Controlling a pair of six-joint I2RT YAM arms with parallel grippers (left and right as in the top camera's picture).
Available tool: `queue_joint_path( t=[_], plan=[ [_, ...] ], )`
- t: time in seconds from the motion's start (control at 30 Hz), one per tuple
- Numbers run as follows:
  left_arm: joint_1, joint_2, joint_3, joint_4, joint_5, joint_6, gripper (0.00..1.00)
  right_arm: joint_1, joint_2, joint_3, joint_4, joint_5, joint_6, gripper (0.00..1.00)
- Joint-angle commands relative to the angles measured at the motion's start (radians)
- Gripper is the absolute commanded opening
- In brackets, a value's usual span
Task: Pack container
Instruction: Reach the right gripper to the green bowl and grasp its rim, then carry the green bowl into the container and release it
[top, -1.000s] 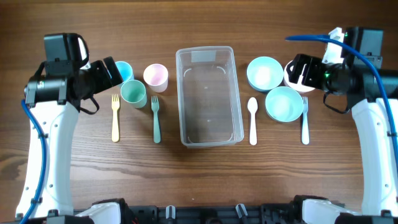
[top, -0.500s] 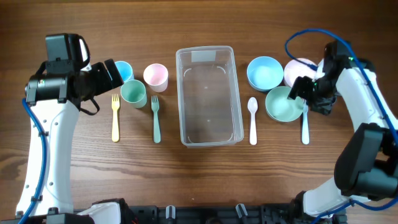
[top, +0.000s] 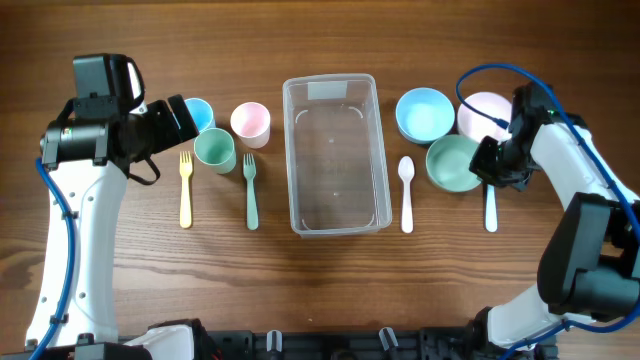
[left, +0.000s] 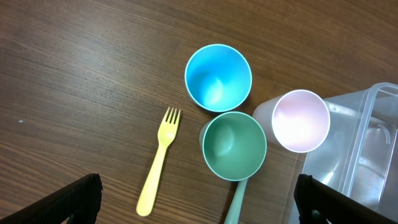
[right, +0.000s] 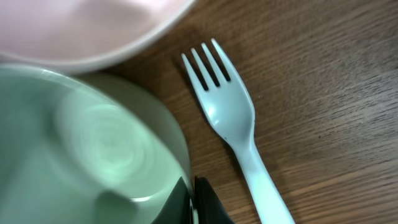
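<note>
— Brown wooden table, and at its centre stands the container, clear and with nothing in it. Where is the right gripper?

— At the green bowl, the one just right of the container, on the rim farthest from the container. The right wrist view shows one dark finger on each side of the bowl's wall. The fingers are close together, so the claw is pinching the rim, not only spread around it.

— So the step in hand is lifting that bowl, I'd judge. How to do it well?

— Keep a firm bite on the rim, because a bowl held by one edge will want to tip. Then lift it straight up. The pale fork lies just beyond the bowl, away from the container, and the pink bowl sits so close I cannot tell if they touch. Carry it over the white spoon, clear the container's thick rim, and set it down at one end to leave room.

— And the left gripper?

— Spread wide and holding nothing. It hovers above the green cup on the container's other side.
</note>
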Motion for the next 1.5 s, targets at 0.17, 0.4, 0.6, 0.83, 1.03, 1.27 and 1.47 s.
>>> queue_joint_path(
  t=[0.17, 0.4, 0.6, 0.83, 1.03, 1.27, 1.47],
  plan=[
    [0.005, 0.004, 0.022, 0.0, 0.004, -0.002, 1.0, 0.063, -0.324, 0.152, -0.093, -0.06, 0.001, 0.04],
    [0.005, 0.004, 0.022, 0.0, 0.004, -0.002, 1.0, 0.319, -0.487, 0.184, 0.106, -0.231, -0.077, 0.04],
    [0.005, 0.004, 0.022, 0.0, 0.004, -0.002, 1.0, 0.52, -0.177, 0.362, 0.098, -0.139, -0.158, 0.04],
    [0.005, 0.004, 0.022, 0.0, 0.005, -0.002, 1.0, 0.548, 0.171, 0.695, -0.159, -0.08, -0.18, 0.04],
    [0.005, 0.004, 0.022, 0.0, 0.004, -0.002, 1.0, 0.597, 0.325, 0.694, -0.17, -0.08, -0.177, 0.04],
    [0.005, 0.004, 0.022, 0.0, 0.004, -0.002, 1.0, 0.597, 0.383, 0.694, -0.023, -0.06, -0.174, 0.04],
    [0.005, 0.004, 0.022, 0.0, 0.005, -0.002, 1.0, 0.597, 0.38, 0.695, 0.014, 0.047, -0.184, 0.56]
  ],
)
